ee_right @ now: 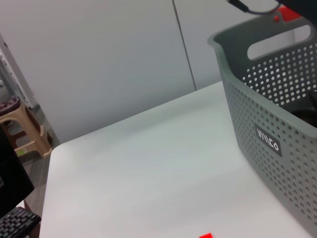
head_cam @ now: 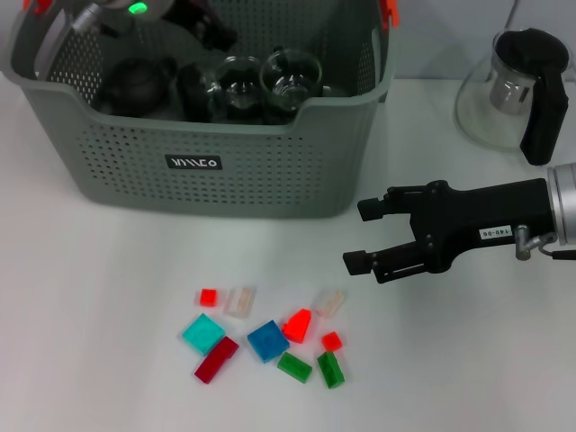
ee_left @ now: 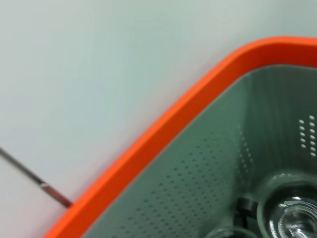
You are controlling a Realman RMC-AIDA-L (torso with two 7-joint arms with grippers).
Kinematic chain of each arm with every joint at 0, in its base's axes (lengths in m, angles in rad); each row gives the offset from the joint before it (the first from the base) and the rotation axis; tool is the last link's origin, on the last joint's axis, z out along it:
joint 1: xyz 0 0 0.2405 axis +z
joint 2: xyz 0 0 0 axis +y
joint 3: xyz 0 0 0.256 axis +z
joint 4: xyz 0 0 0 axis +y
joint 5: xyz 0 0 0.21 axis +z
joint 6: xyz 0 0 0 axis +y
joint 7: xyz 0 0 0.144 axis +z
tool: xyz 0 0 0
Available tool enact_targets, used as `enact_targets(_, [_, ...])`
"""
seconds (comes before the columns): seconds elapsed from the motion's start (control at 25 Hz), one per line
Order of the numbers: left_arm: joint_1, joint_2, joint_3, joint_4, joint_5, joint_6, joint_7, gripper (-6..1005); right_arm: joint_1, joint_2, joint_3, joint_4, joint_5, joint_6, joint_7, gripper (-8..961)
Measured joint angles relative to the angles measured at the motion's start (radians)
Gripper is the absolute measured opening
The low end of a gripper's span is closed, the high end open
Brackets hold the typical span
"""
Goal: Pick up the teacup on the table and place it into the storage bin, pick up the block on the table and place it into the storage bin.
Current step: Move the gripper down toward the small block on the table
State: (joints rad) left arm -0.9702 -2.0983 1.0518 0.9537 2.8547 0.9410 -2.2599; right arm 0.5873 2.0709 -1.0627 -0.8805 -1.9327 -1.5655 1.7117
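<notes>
The storage bin [head_cam: 270, 171] stands at the back left of the table, and it also shows in the left wrist view [ee_left: 163, 134] and the right wrist view [ee_right: 267, 114]. Inside it are two glass teacups [head_cam: 290, 76], [head_cam: 236, 85] and a black teapot [head_cam: 135, 85]. Several small coloured blocks lie on the table in front of the bin, among them a blue one [head_cam: 267, 341], a teal one [head_cam: 203, 334] and a red one [head_cam: 298, 325]. My right gripper [head_cam: 362, 236] is open and empty, above the table just right of and behind the blocks. My left gripper [head_cam: 205, 29] hangs over the bin's inside.
A glass teapot with a black handle [head_cam: 513, 90] stands at the back right. Two green blocks [head_cam: 294, 367], [head_cam: 330, 369] and a dark red one [head_cam: 217, 359] lie nearest the front edge. A red block [ee_right: 205, 236] shows in the right wrist view.
</notes>
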Motion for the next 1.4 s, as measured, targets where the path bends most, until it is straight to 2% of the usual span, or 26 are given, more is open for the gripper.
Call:
enact_targets(0.04, [0.010, 0.001, -0.001, 0.033, 0.000, 0.019, -0.005, 426, 0.001, 0.000, 0.000, 0.000, 0.000, 0.000, -0.001, 945])
enact_targets(0.12, [0.034, 0.001, -0.001, 0.101, 0.000, 0.063, -0.013, 637, 0.004, 0.000, 0.000, 0.000, 0.000, -0.003, -0.004, 945])
enact_targets(0.2, [0.072, 0.001, -0.002, 0.212, 0.000, 0.141, -0.020, 705, 0.006, 0.000, 0.001, -0.001, 0.000, -0.010, -0.005, 945])
enact_targets(0.24, [0.072, 0.001, -0.002, 0.212, 0.000, 0.141, -0.020, 740, 0.006, 0.000, 0.002, -0.003, 0.000, -0.013, -0.005, 945])
enact_targets(0.36, [0.115, 0.001, -0.008, 0.353, -0.007, 0.252, -0.028, 842, 0.007, 0.000, 0.005, -0.009, 0.002, -0.024, -0.005, 945])
enact_targets(0.56, [0.188, -0.013, -0.080, 0.564, -0.113, 0.482, 0.014, 840, 0.008, -0.007, 0.017, -0.011, 0.006, -0.048, -0.007, 944])
enact_targets(0.68, [0.245, -0.013, -0.172, 0.662, -0.326, 0.661, 0.078, 839, 0.008, -0.011, 0.025, -0.012, 0.006, -0.059, -0.012, 944])
enact_targets(0.76, [0.276, -0.010, -0.225, 0.685, -0.451, 0.746, 0.121, 838, 0.008, -0.013, 0.029, -0.012, 0.006, -0.070, -0.019, 944])
enact_targets(0.84, [0.322, -0.009, -0.288, 0.685, -0.606, 0.849, 0.193, 837, 0.008, -0.018, 0.029, -0.013, 0.004, -0.078, -0.022, 944])
enact_targets(0.88, [0.326, -0.009, -0.293, 0.684, -0.620, 0.860, 0.202, 837, 0.008, -0.021, 0.029, -0.013, 0.003, -0.082, -0.022, 944])
enact_targets(1.12, [0.465, -0.035, -0.390, 0.616, -0.886, 1.050, 0.409, 835, 0.008, -0.036, 0.029, -0.014, 0.002, -0.110, -0.022, 945])
enact_targets(1.28, [0.548, -0.044, -0.391, 0.511, -0.951, 1.090, 0.563, 834, 0.007, -0.047, 0.027, -0.014, -0.012, -0.116, -0.013, 942])
enact_targets(1.4, [0.574, -0.026, -0.391, 0.352, -0.957, 1.098, 0.681, 833, 0.024, -0.048, 0.025, -0.020, -0.061, -0.118, 0.039, 938])
